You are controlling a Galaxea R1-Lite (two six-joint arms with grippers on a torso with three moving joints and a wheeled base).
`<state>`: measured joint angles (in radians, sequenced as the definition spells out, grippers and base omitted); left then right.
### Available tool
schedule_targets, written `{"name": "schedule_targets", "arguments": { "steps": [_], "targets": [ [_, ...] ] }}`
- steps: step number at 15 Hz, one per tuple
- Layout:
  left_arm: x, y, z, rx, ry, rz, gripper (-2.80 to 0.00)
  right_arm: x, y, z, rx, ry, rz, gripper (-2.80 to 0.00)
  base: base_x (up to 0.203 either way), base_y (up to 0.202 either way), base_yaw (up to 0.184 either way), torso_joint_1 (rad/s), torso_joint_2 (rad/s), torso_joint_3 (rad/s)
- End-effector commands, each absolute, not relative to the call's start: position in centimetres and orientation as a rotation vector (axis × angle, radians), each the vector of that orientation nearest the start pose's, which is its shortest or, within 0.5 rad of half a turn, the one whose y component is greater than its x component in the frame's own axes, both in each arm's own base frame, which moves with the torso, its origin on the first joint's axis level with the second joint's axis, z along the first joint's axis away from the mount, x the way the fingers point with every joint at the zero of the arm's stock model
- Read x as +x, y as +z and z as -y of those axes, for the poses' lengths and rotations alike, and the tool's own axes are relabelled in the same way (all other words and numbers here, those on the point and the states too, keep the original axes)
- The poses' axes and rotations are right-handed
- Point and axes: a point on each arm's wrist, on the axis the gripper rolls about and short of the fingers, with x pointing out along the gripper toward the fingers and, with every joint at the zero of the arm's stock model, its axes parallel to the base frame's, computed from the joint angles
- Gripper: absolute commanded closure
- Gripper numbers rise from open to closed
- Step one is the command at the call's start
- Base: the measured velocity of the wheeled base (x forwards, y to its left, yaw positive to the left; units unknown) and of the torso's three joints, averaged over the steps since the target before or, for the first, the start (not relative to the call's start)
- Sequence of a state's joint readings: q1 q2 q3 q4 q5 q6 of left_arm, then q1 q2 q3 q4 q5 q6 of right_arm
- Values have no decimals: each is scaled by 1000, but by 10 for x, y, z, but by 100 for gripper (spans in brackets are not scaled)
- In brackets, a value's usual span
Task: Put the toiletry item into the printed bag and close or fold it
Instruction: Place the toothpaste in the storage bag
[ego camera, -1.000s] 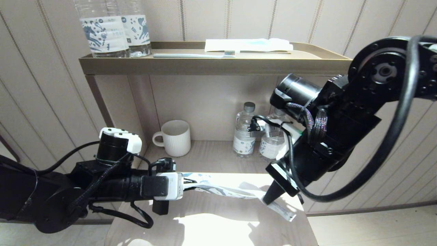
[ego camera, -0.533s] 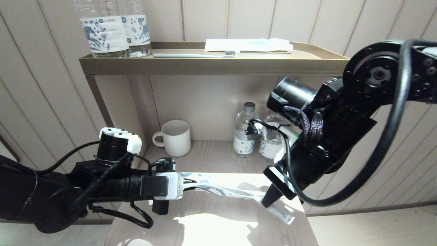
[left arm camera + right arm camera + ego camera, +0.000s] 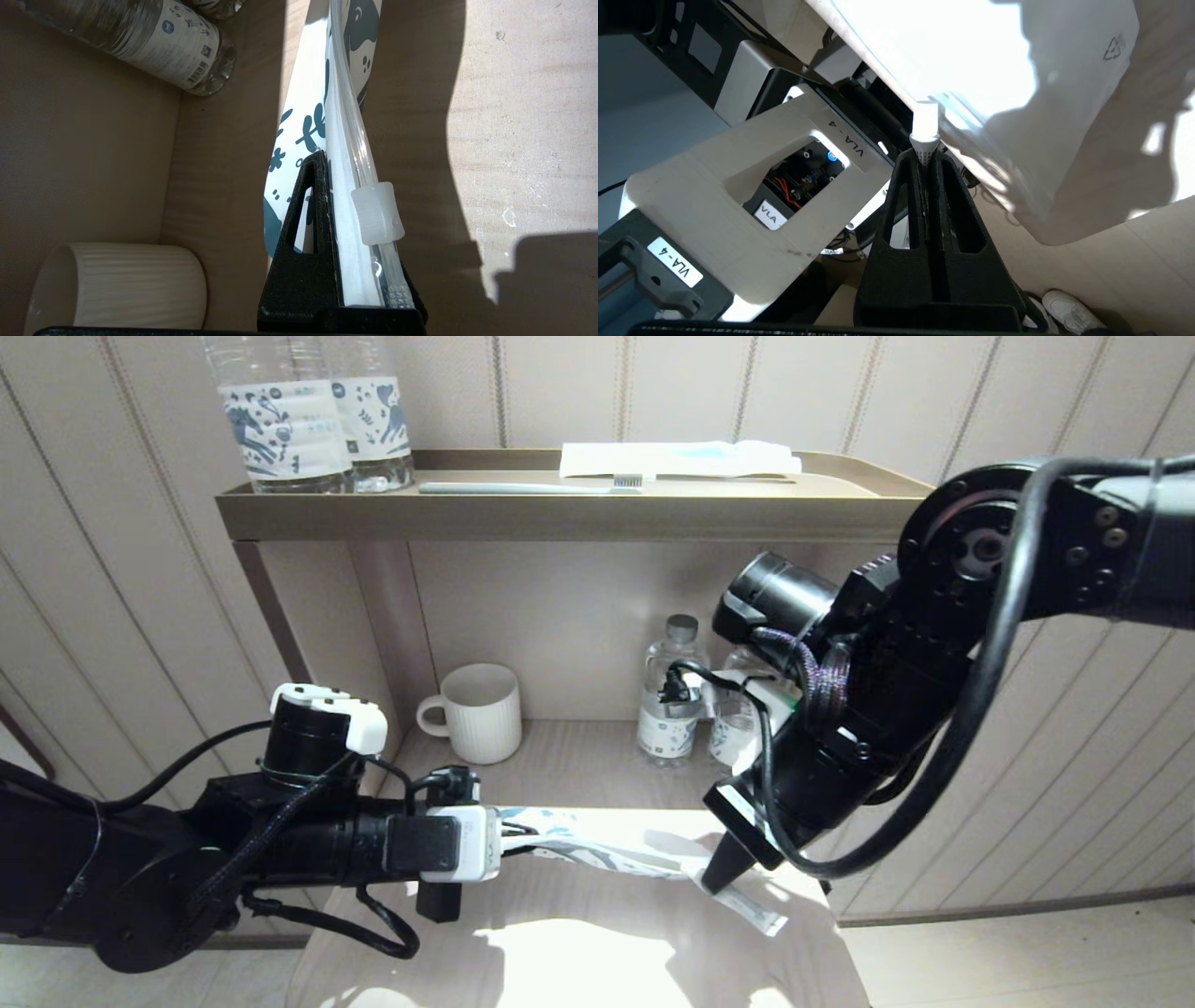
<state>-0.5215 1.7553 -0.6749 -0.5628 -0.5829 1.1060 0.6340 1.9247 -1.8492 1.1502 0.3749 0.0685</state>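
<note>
The printed bag (image 3: 597,849), white with blue doodles, hangs just above the lower tabletop between my two grippers. My left gripper (image 3: 509,840) is shut on its left end, beside the clear zip slider (image 3: 377,219); in the left wrist view the bag (image 3: 303,121) runs away from the left gripper (image 3: 343,196). My right gripper (image 3: 714,882) is shut on the toiletry item (image 3: 752,907), a thin white wrapped packet whose tail sticks out down and to the right. Its tip (image 3: 925,122) pokes past the right gripper (image 3: 927,156) against the bag's right edge (image 3: 1017,93). Whether it is inside is hidden.
A ribbed cream mug (image 3: 481,712) and two small water bottles (image 3: 668,709) stand at the back of the lower shelf. The upper shelf (image 3: 579,513) holds two large labelled bottles (image 3: 289,429), a toothbrush (image 3: 532,487) and a white packet (image 3: 677,457).
My right arm has swung left and a little down, carrying the packet closer to the bag's right end. The left arm and the bag's held end have stayed put.
</note>
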Motion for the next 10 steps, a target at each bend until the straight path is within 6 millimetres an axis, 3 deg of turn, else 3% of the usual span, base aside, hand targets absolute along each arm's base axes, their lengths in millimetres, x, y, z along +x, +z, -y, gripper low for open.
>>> {"name": "schedule_targets", "arguments": {
  "steps": [1,10],
  "targets": [
    [245,128,155,951,-1259,119,0,256,244,-198,-108,828,-1309,0,0,0,0,0,0,0],
    [247,123,157,947,-1272,105,0,268,235,-221,-129,859,-1301,0,0,0,0,0,0,0]
  ]
}}
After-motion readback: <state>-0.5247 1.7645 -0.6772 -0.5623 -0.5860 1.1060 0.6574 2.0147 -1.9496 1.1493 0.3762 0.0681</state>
